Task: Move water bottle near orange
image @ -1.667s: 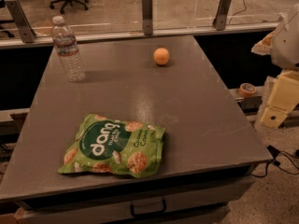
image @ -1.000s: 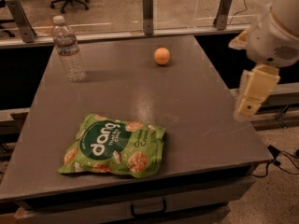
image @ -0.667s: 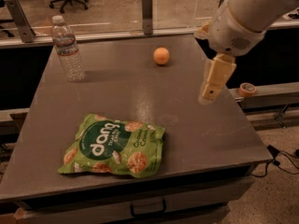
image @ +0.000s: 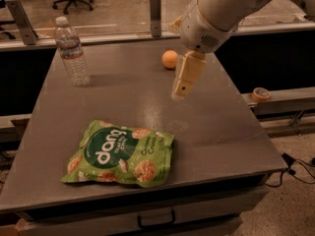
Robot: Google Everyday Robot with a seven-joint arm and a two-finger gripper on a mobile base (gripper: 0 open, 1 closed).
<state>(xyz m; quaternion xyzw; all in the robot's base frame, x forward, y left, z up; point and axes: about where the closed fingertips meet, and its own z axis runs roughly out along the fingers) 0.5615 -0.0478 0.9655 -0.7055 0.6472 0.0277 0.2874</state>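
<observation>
The tool (image: 179, 90) is hung over the worktop (image: 221, 127), just nearer than the orange (image: 170, 59); it is fully open. "dang" is read on the near green bag (image: 120, 154). The water bottle (image: 72, 50) is stood far left, untouched.

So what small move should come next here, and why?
Probably carry the end effector across the table toward the water bottle. It hangs just beside the orange, on the near side, while the bottle stands upright at the far left of the view, well apart from both.
</observation>
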